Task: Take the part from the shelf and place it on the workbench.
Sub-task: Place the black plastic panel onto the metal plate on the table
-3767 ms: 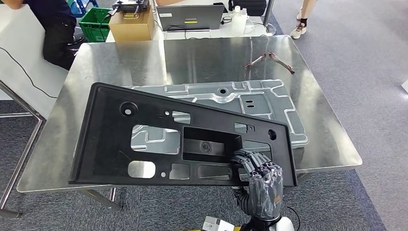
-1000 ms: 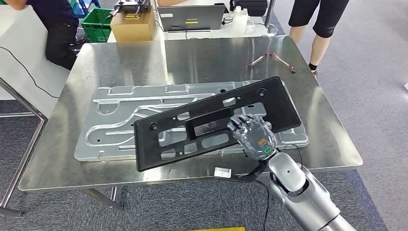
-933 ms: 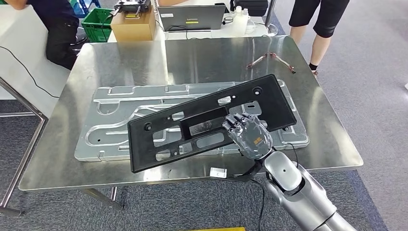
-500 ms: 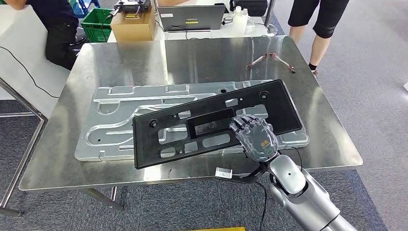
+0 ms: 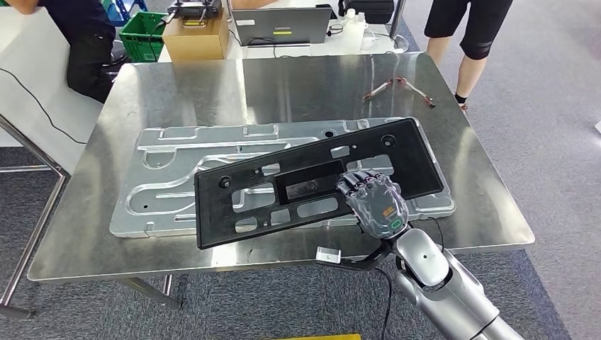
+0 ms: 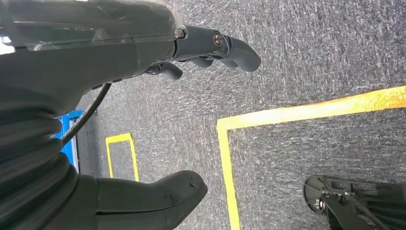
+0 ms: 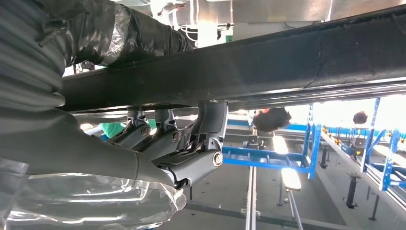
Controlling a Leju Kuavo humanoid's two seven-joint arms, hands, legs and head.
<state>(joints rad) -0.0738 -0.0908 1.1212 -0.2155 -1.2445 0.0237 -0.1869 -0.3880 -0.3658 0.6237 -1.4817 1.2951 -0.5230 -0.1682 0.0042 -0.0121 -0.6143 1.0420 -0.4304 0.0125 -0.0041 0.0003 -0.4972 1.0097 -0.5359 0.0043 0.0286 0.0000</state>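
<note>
1. Centrally, a steel workbench [image 5: 177,92] with a shiny top spans most of the head view, standing on grey carpet
2. Lying flat on the workbench is a large pale grey stamped metal panel [image 5: 163,177] with raised channels
3. Held up above that panel, slanted with its right end farther from the robot, is the part [image 5: 234,212]: a long black plastic frame with rectangular cut-outs and a recessed box at its middle; its near left corner reaches past the panel over bare steel
4. From the bottom right comes the silver right arm, and the right hand [image 5: 373,200] grasps the part's near edge toward its right end; in the right wrist view the fingers [image 7: 191,143] curl under the black edge of the part [image 7: 287,62]
5. Beyond the workbench, a laptop [image 5: 280,25] and a cardboard box [image 5: 193,37] sit on a white table, with two people standing nearby
6. Over carpet marked with yellow tape, the left hand [image 6: 143,96] hangs holding nothing, thumb and fingers apart
7. Smallest, a thin reddish bent piece [image 5: 397,88] lies on the workbench's far right
</note>
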